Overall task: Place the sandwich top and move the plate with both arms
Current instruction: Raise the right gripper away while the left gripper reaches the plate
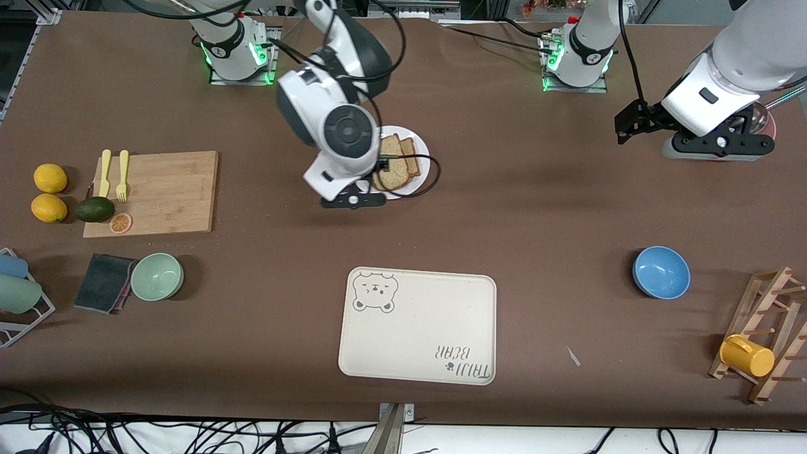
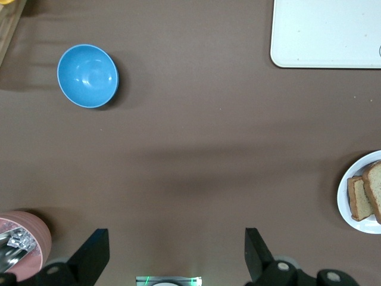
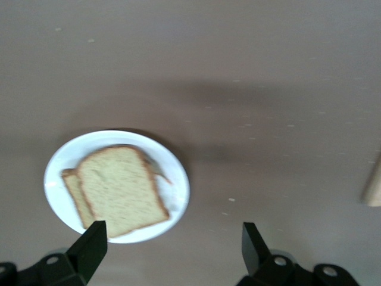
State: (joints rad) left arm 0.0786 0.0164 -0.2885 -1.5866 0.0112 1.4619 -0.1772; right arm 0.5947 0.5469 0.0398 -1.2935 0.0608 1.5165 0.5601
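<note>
The white plate [image 1: 421, 146] [image 3: 177, 192] lies on the table in front of the right arm's base. Two bread slices are stacked on it. The sandwich top [image 1: 391, 159] [image 3: 122, 189] lies flat, offset on the second slice [image 1: 411, 155], and nothing holds it. My right gripper [image 1: 353, 200] [image 3: 171, 245] hangs open and empty over the plate's edge, its fingers well above the rim. At its own end of the table, my left gripper [image 1: 719, 145] [image 2: 175, 253] waits open and empty over bare tabletop. From there the plate [image 2: 346, 201] shows only at the picture's edge.
A cream bear-printed tray [image 1: 417, 328] lies near the front camera. A blue bowl [image 1: 661, 272] and a wooden mug rack [image 1: 766, 337] sit toward the left arm's end, a pink bowl [image 1: 770, 126] under that arm. A cutting board [image 1: 157, 192] and green bowl [image 1: 157, 276] sit toward the right arm's end.
</note>
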